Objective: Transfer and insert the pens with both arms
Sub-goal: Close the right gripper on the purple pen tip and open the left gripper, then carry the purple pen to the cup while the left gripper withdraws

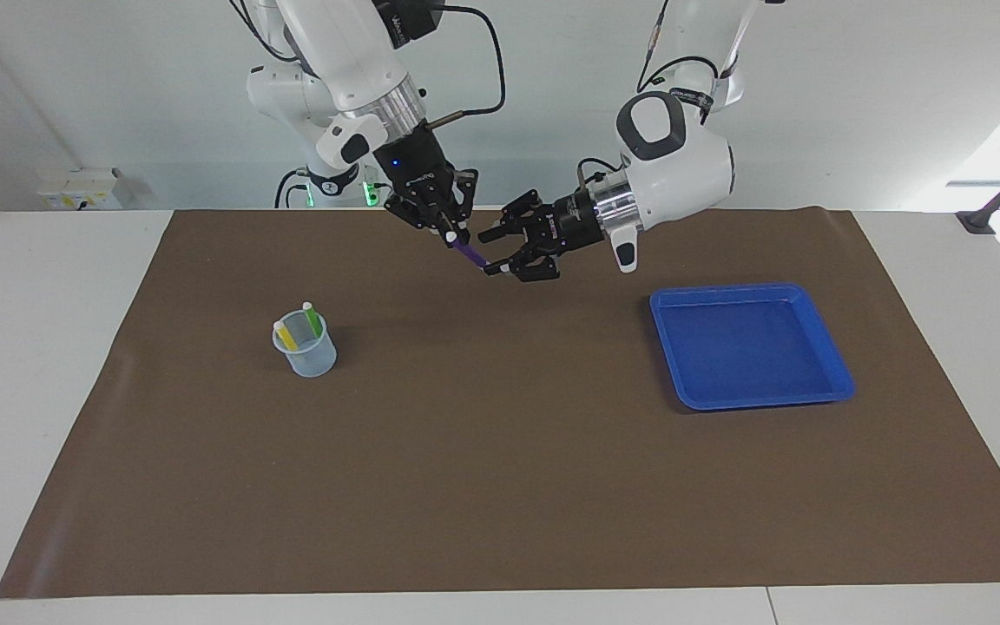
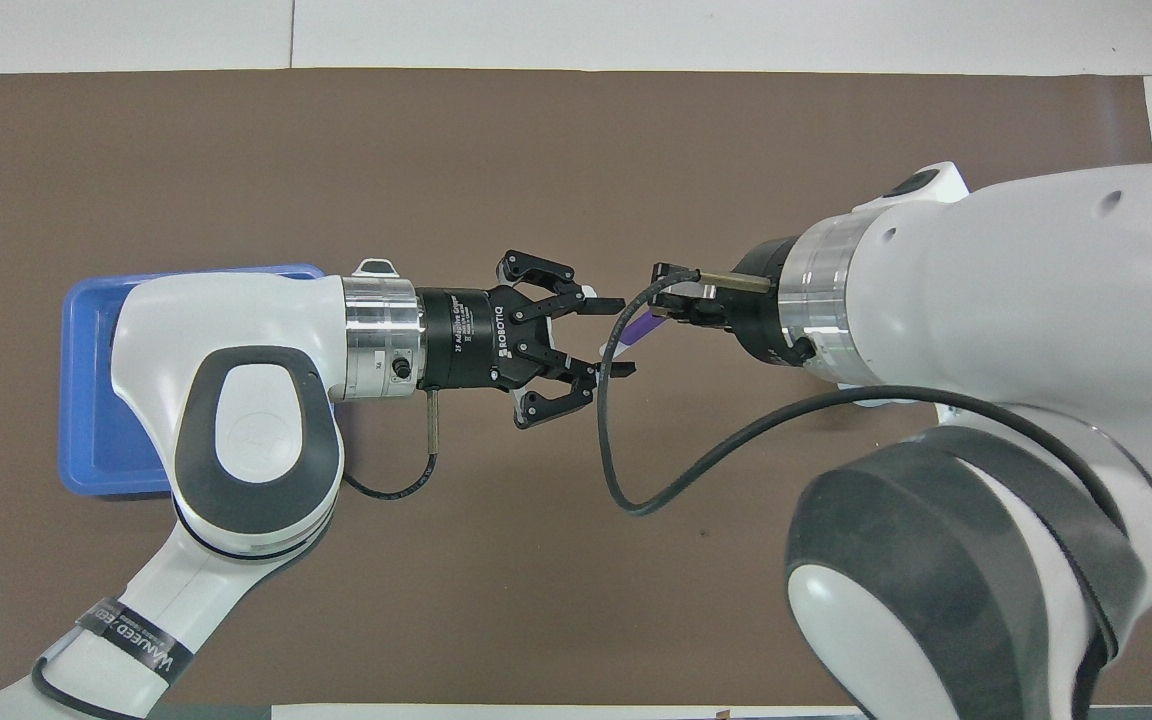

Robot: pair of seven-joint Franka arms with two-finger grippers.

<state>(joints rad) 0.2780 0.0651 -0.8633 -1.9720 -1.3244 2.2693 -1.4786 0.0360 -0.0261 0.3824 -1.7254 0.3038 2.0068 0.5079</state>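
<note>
The purple pen (image 1: 468, 250) hangs slanted in the air over the brown mat, its whitish end up. My right gripper (image 1: 451, 233) is shut on that upper end. My left gripper (image 1: 494, 252) is open, its fingers spread on either side of the pen's lower end and no longer gripping it. In the overhead view a short piece of the purple pen (image 2: 644, 325) shows between the open left gripper (image 2: 620, 334) and the right wrist. The yellow pen (image 1: 285, 336) and the green pen (image 1: 312, 320) stand in a clear cup (image 1: 307, 354) toward the right arm's end.
A blue tray (image 1: 832, 380) lies on the mat toward the left arm's end, partly covered by the left arm in the overhead view (image 2: 86, 400). A black cable (image 2: 636, 505) loops down from the right wrist. The right arm hides the cup from overhead.
</note>
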